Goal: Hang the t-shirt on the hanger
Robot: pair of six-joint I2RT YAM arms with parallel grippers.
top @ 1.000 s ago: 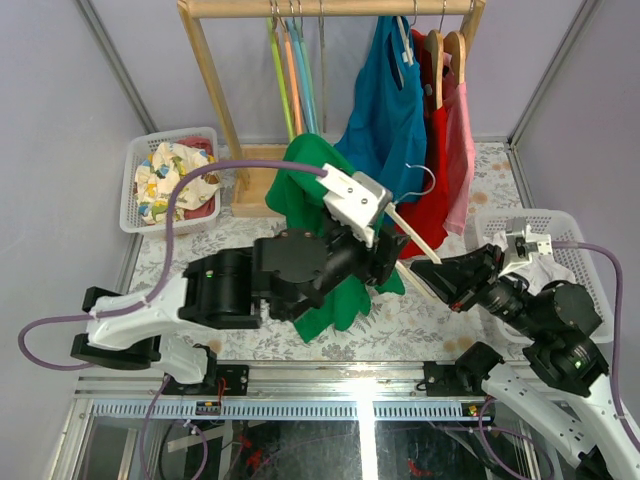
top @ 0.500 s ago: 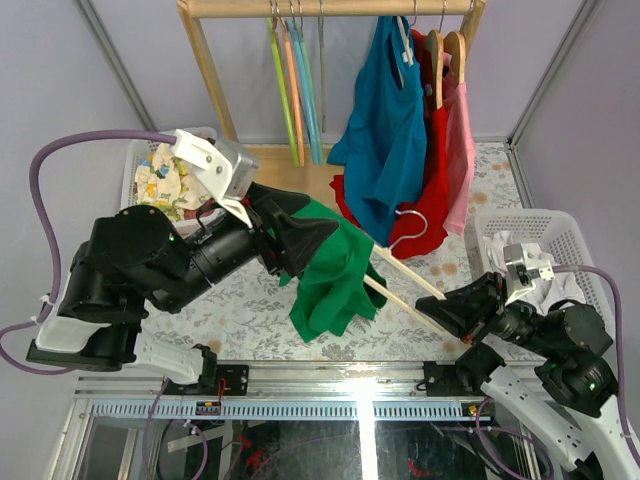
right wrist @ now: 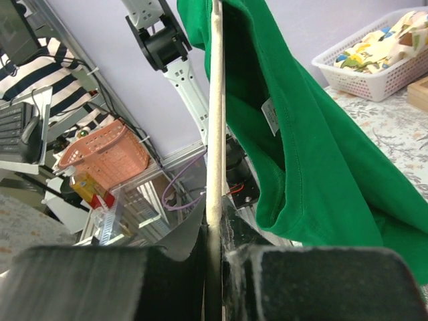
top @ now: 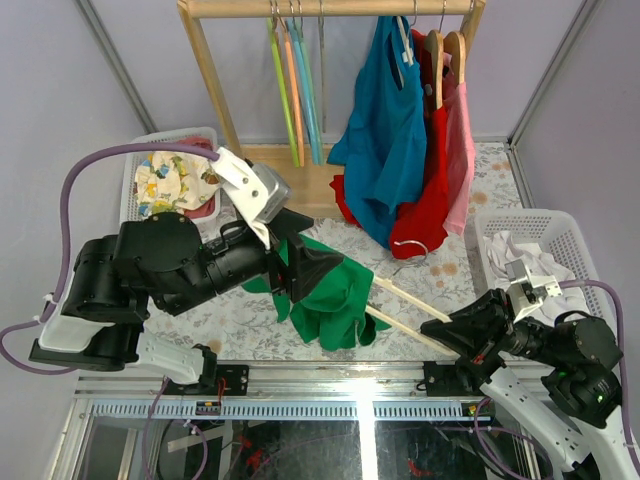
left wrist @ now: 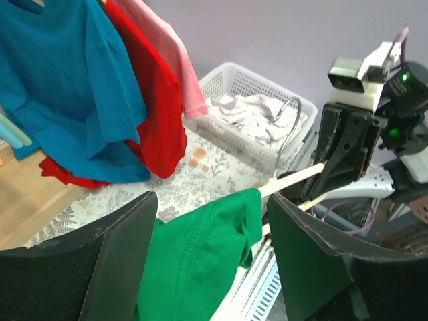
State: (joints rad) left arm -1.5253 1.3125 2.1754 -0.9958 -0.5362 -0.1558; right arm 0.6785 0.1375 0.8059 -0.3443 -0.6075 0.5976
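The green t-shirt [top: 335,295] hangs draped over one arm of the pale beige hanger [top: 410,303], which is held slanted high above the table, its wire hook [top: 408,245] towards the rack. My right gripper [top: 462,330] is shut on the hanger's near arm end; in the right wrist view the hanger arm [right wrist: 215,134] runs up from the closed fingers [right wrist: 215,231], with the t-shirt [right wrist: 301,134] to its right. My left gripper [top: 300,270] is open at the t-shirt's left side. In the left wrist view its fingers [left wrist: 210,214] stand wide apart around the t-shirt fabric [left wrist: 200,261], with the hanger [left wrist: 294,179] beyond.
A wooden rack [top: 215,90] at the back holds a blue garment [top: 385,110], red [top: 432,150] and pink garments, and green, orange and blue hangers [top: 295,90]. A white basket of patterned cloth [top: 170,180] stands at the left. A basket of white cloth [top: 535,250] stands at the right.
The left arm pulled back to the left, then eased towards the t-shirt again. The right gripper drew the hanger and t-shirt lower and nearer the front edge.
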